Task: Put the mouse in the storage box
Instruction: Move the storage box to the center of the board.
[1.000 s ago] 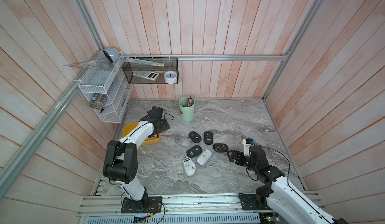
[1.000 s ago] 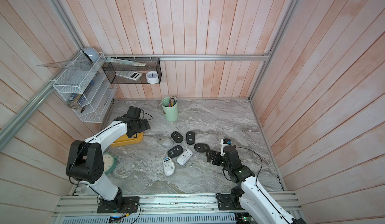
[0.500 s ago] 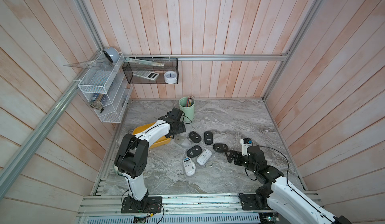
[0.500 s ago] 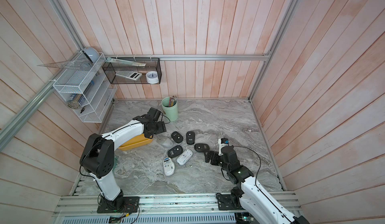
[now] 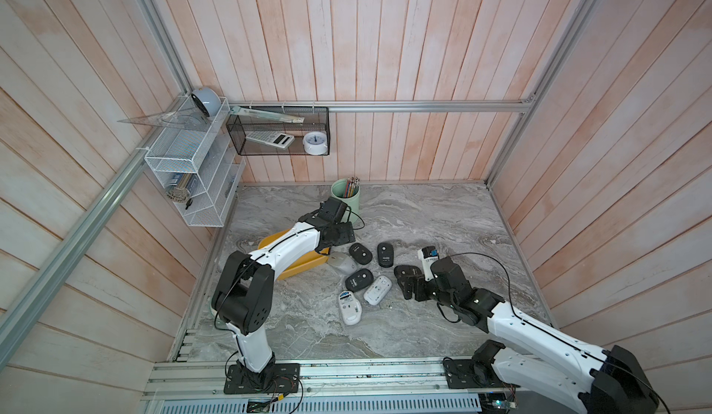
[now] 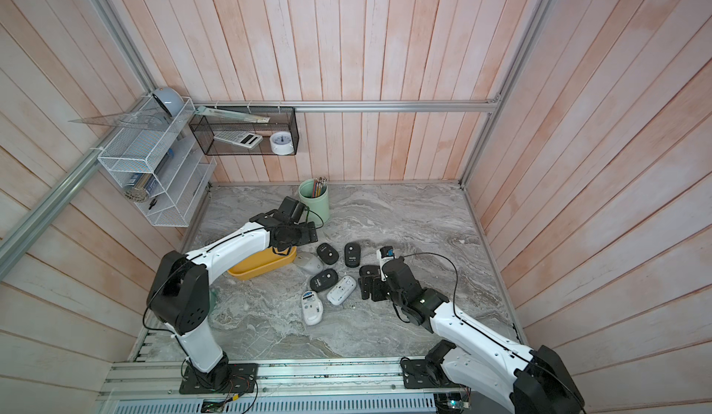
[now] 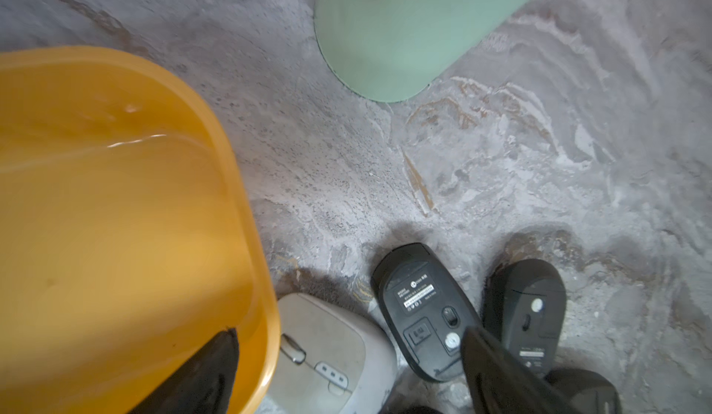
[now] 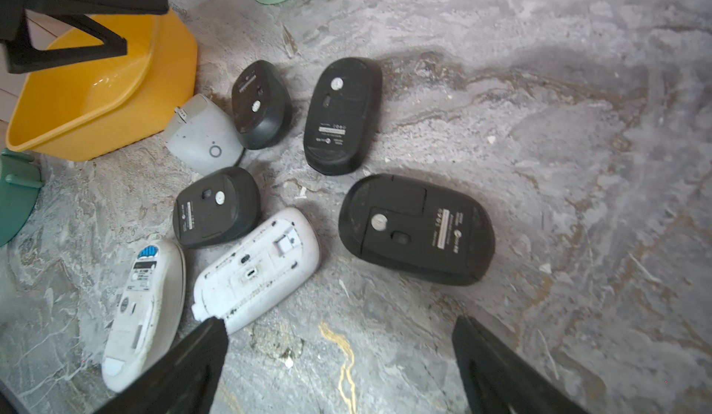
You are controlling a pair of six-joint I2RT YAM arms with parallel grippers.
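Observation:
The storage box, a shallow yellow tub, lies at the table's left, partly under my left arm. Several mice lie to its right. A grey mouse touches the tub's wall. Beyond it are black mice turned underside up, and white ones. My left gripper hangs open and empty above the tub's right end and the grey mouse. Low over the table, my right gripper is open and empty, just short of a black mouse.
A green pen cup stands behind the left gripper. A white wire rack and a black mesh basket hang on the walls at the back left. Wooden walls close in the table on three sides.
My left gripper has swung right, over the grey mouse. My right gripper has crept towards the nearest black mouse.

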